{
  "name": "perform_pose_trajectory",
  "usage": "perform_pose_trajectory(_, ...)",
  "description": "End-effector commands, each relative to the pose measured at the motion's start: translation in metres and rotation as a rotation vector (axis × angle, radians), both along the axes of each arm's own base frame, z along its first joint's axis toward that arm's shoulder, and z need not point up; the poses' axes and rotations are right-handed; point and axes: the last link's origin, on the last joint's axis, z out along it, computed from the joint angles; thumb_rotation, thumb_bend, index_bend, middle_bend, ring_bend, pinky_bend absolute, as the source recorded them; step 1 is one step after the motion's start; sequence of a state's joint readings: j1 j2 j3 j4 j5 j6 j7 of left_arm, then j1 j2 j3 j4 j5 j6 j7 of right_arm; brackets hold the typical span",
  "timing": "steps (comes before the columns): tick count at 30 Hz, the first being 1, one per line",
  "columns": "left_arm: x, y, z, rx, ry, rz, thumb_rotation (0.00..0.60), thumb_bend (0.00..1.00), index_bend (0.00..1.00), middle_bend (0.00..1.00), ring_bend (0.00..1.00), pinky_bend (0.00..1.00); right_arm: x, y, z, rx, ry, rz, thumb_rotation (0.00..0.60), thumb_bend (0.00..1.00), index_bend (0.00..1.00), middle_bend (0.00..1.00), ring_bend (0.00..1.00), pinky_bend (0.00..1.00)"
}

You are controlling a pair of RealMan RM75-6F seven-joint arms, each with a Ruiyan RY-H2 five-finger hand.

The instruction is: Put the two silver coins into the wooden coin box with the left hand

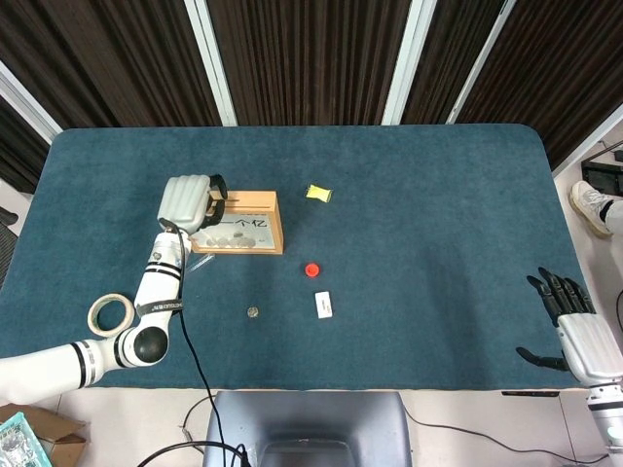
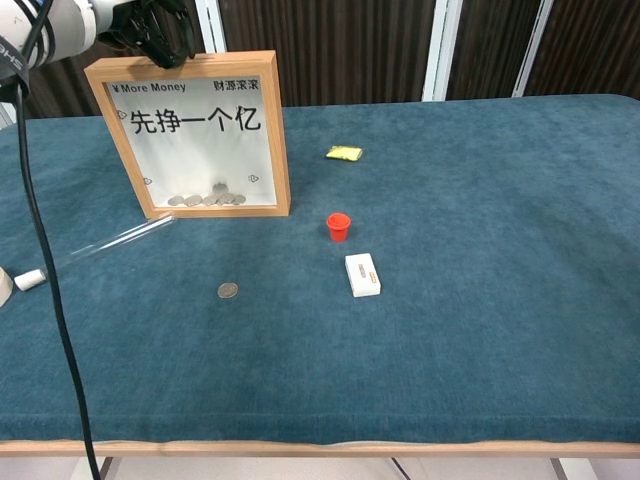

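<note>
Dark slatted panels with pale uprights back a table (image 1: 438, 185) covered in deep blue, felt-like cloth. At the upper left of the chest view, the left hand's dark fingers (image 2: 160, 38) curl down over the top edge of the wooden coin box (image 2: 270, 130); whether they pinch a coin cannot be told, though one coin (image 2: 219, 187) shows just above the row at the bottom of the pane, which suggests a drop through the top. In the head view the left hand (image 1: 187, 201) sits as a pale, rounded shell over the box's left end, its white arm running down toward the lower left corner.

The second silver coin (image 2: 229, 290) lies flat on the cloth, centre-left and well apart from the box. Picking it up looks the harder part: a thin metal disc on soft nap calls for fingertips pressed low and brought under its rim, then a vertical, edge-first feed into the box top.

The box is a square light-wood frame with a clear front and printed characters. Nearby sit a small red cap (image 2: 339, 226), a white rectangular block (image 2: 362, 274), a crumpled yellow scrap (image 2: 344, 153), a clear tube (image 2: 110, 243) and a tape roll (image 1: 111, 314). The right hand (image 1: 574, 326) rests at the lower right of the head view, its dark fingers spread and holding nothing.
</note>
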State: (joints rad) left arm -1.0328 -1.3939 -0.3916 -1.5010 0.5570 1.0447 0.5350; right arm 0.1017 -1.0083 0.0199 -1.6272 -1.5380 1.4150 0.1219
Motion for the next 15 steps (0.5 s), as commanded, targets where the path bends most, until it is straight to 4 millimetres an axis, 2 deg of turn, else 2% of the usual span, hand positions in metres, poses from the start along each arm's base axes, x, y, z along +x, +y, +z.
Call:
perform_pose_trajectory(1, 0.001, -0.001, 0.002, 0.007, -0.009, -0.008, 0.6, 0.48, 0.48, 1.0, 1.0, 1.0, 0.0, 0.0, 0.0, 0.001, 0.0, 0.001, 0.6, 0.12, 0.0, 0.0, 0.0, 0.0)
perform_pose_trajectory(3, 0.004, -0.005, 0.004, 0.016, -0.026, -0.029, 0.6, 0.48, 0.46, 1.0, 1.0, 1.0, 0.0, 0.0, 0.0, 0.0, 0.0, 0.002, 0.6, 0.12, 0.0, 0.0, 0.0, 0.0)
perform_pose_trajectory(6, 0.009, -0.018, 0.009, 0.027, -0.051, -0.082, 0.6, 0.47, 0.37, 1.0, 1.0, 1.0, 0.0, 0.0, 0.0, -0.002, -0.001, 0.003, 0.6, 0.12, 0.0, 0.0, 0.0, 0.0)
perform_pose_trajectory(9, 0.013, -0.046, 0.016, 0.035, -0.09, -0.168, 0.6, 0.45, 0.3, 1.0, 1.0, 1.0, 0.002, 0.0, -0.001, 0.005, -0.001, 0.009, 0.6, 0.12, 0.0, 0.0, 0.0, 0.0)
perform_pose_trajectory(13, 0.008, -0.084, 0.018, 0.012, -0.146, -0.227, 0.6, 0.43, 0.29, 1.0, 1.0, 1.0, 0.005, 0.003, -0.005, 0.019, 0.001, 0.025, 0.6, 0.12, 0.0, 0.0, 0.0, 0.0)
perform_pose_trajectory(15, -0.001, -0.104, 0.014, -0.014, -0.16, -0.24, 0.6, 0.43, 0.29, 1.0, 1.0, 1.0, 0.007, 0.004, -0.006, 0.026, 0.002, 0.034, 0.6, 0.12, 0.0, 0.0, 0.0, 0.0)
